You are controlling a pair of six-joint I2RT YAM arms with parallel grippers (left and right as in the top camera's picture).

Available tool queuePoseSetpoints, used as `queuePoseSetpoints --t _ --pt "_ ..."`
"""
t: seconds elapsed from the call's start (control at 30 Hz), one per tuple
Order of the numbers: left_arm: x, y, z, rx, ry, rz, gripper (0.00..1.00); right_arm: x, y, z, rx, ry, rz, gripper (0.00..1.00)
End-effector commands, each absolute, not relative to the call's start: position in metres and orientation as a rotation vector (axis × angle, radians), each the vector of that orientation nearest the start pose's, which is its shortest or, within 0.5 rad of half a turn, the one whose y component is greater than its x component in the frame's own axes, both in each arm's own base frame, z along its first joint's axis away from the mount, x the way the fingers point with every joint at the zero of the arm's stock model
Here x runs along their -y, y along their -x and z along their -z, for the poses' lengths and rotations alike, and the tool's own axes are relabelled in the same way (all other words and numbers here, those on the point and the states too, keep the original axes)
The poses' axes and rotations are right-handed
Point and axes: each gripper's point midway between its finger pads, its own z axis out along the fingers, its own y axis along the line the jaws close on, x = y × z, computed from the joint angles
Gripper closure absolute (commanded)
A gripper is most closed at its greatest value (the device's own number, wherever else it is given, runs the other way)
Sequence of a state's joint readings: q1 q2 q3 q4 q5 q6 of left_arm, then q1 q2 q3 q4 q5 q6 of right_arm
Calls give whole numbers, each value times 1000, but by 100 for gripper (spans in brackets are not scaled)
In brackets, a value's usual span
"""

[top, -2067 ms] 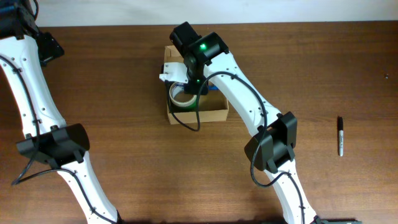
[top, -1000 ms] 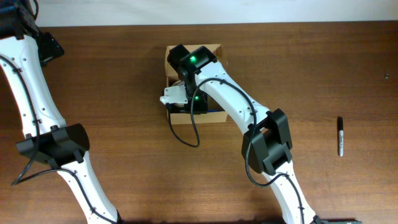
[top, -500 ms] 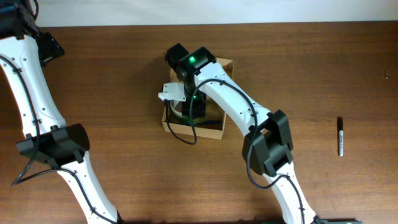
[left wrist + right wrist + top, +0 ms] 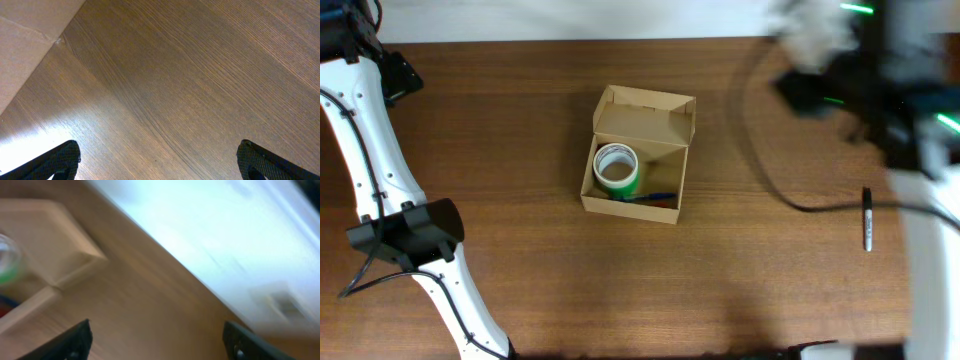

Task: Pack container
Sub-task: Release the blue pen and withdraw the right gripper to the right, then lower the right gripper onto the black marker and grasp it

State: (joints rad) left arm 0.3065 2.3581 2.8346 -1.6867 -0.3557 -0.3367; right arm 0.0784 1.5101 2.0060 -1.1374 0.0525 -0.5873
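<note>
The container (image 4: 672, 186), a tan cardboard box with its flap lid (image 4: 645, 113) standing open, sits mid-table. Inside lie a tape roll (image 4: 616, 168) with a green edge and some pens (image 4: 648, 198) along the near wall. My right arm (image 4: 865, 85) is a blur at the upper right, well away from the box. In the right wrist view the right gripper (image 4: 160, 342) is open over bare wood, with the container (image 4: 50, 255) at the left. My left gripper (image 4: 160, 160) stands open over bare table, holding nothing.
A black marker (image 4: 867, 218) lies on the table at the far right. The left arm (image 4: 375, 170) runs along the table's left side. A pale tan surface (image 4: 22, 45) fills the top left corner of the left wrist view.
The right gripper has opened and left the tape roll in the container. The right arm has swung fast from over the box to the upper right. The left arm has not moved.
</note>
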Motion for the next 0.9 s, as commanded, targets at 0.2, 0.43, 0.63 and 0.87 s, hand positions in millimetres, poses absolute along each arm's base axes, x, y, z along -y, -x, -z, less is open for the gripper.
queuePoseSetpoints --t 0.2,0.43,0.63,0.87 --pt "-203 -434 -259 -2534 968 -477 0 110 -331 -244 -2413 -135 180 3" --pt "-203 -434 -259 -2534 968 -477 0 154 -319 -135 -2606 -444 112 15" --pt "-203 -434 -259 -2534 968 -477 0 182 -321 -76 -2724 -560 72 15" --pt "-203 -434 -259 -2534 968 -477 0 183 -309 -18 -2883 -592 18 24"
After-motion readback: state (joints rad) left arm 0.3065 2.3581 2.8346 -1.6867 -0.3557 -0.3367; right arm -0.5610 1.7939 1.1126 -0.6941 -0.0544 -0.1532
